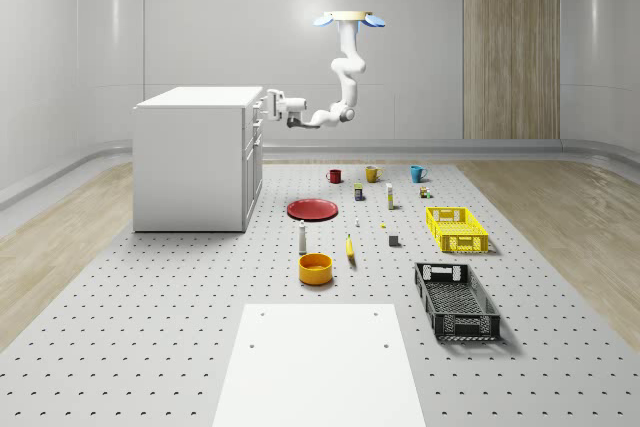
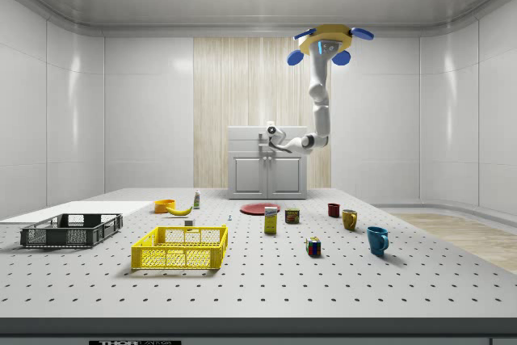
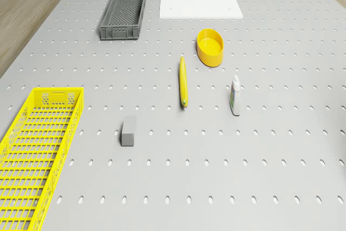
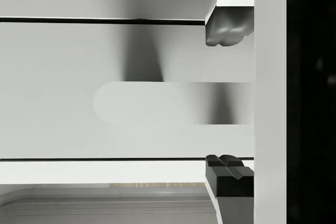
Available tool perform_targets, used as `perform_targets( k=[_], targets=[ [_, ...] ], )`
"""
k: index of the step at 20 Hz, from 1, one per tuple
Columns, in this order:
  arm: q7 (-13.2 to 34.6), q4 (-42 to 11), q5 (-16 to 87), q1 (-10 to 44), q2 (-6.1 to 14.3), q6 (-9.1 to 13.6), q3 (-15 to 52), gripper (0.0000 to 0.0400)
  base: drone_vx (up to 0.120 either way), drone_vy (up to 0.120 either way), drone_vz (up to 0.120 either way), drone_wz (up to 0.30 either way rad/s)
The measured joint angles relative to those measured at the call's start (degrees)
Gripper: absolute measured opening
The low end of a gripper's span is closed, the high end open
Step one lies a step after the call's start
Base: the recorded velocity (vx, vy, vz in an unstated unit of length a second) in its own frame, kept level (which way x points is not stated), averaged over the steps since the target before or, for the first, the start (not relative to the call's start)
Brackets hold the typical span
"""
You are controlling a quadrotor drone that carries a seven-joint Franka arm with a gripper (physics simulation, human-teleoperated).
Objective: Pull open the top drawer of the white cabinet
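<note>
- Grey perforated worktop (image 1: 150,347) carried the white box-shaped cabinet (image 1: 190,162) at the whole-scene view's left.
- Yellow-bodied quadrotor drone (image 1: 349,18) hovered beside it.
- Top drawer (image 1: 255,104) looked closed.
- Fingers (image 4: 223,27) stood released, bracketing the white handle bar (image 4: 157,103) in the wrist view.
- Judgement: pulling before clenching could slip off.

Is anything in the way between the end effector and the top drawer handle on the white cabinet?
Nothing visible. The end effector is already at the top drawer, one fingertip on each side of its handle, with an open gap on both sides. The drone hovers above the floor in front of the white cabinet.
</note>
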State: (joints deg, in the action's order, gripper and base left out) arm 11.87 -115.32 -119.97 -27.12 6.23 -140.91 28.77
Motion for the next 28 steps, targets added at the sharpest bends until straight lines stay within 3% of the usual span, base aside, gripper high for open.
perform_targets(
  k=[10, 14, 19, 22, 23, 24, 28],
  targets=[
    [-0.3, 0.0, -0.3, 0.7, -0.1, 0.0, 0.6, 0.0305, 0.000, 0.000, 0.000, 0.000],
    [-0.3, 0.0, -0.3, 0.9, -0.1, 0.0, 0.8, 0.0185, 0.000, 0.000, 0.000, 0.000],
    [-0.3, 0.0, -0.3, 1.2, -0.1, 0.0, 1.1, 0.0128, 0.000, 0.000, 0.000, 0.000],
    [1.8, 0.0, 0.1, 1.5, 0.2, 0.0, 1.3, 0.0124, 0.000, 0.000, 0.000, 0.000],
    [5.5, 0.2, 2.1, 2.0, 0.8, -0.2, 1.6, 0.0182, 0.000, 0.000, 0.000, 0.000],
    [3.9, 0.3, 2.9, 3.0, 0.9, -0.2, 2.3, 0.0198, 0.000, 0.000, 0.000, 0.000],
    [1.4, 0.1, 1.0, 4.0, 0.5, 0.0, 3.3, 0.0139, 0.000, 0.000, 0.000, 0.000]
  ],
)
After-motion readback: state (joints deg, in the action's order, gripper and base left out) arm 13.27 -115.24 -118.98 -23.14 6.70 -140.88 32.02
